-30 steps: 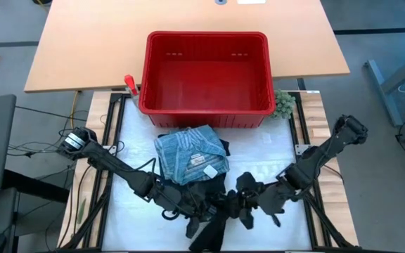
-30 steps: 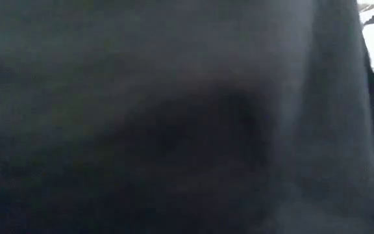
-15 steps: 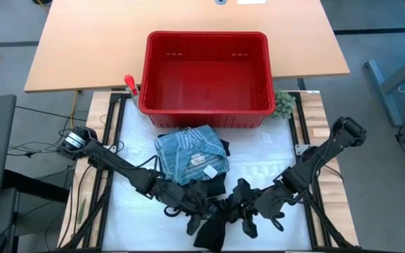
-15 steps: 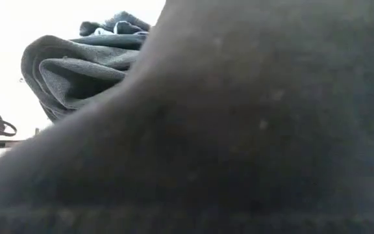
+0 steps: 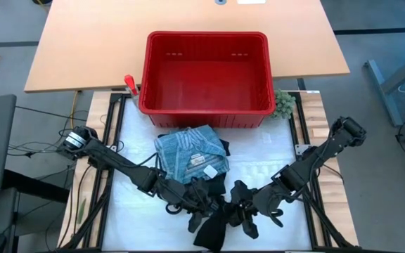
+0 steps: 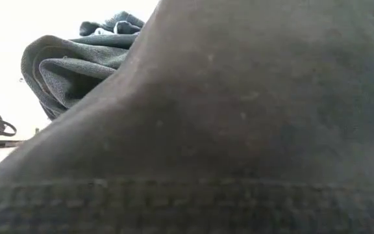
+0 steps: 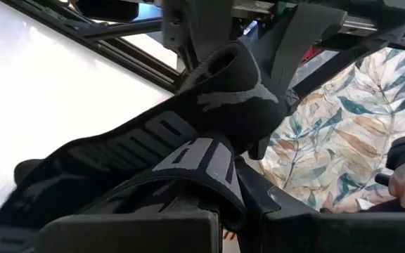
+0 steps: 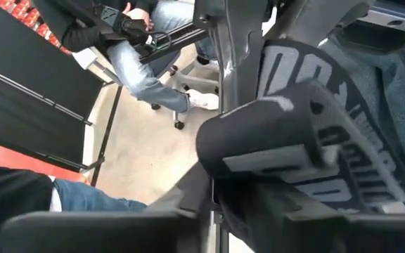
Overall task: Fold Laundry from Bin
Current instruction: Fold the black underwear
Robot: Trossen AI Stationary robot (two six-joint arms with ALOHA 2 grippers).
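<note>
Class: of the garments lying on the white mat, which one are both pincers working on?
The black garment at the mat's near edge, with the left pincer and right pincer on it. The blue-white striped one, nearer the red bin, lies untouched.

Big grey block lettering on black garment [image 7: 181, 151], reading PUMA.

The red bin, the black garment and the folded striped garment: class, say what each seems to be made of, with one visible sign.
The red bin: probably moulded plastic, with ribbed walls, a rolled rim and a slight sheen.
The black garment: looks like matt knit fabric, with a stitched hem and a printed grey logo.
The striped garment: soft woven or knit cloth, creased, with a sewn label.
</note>
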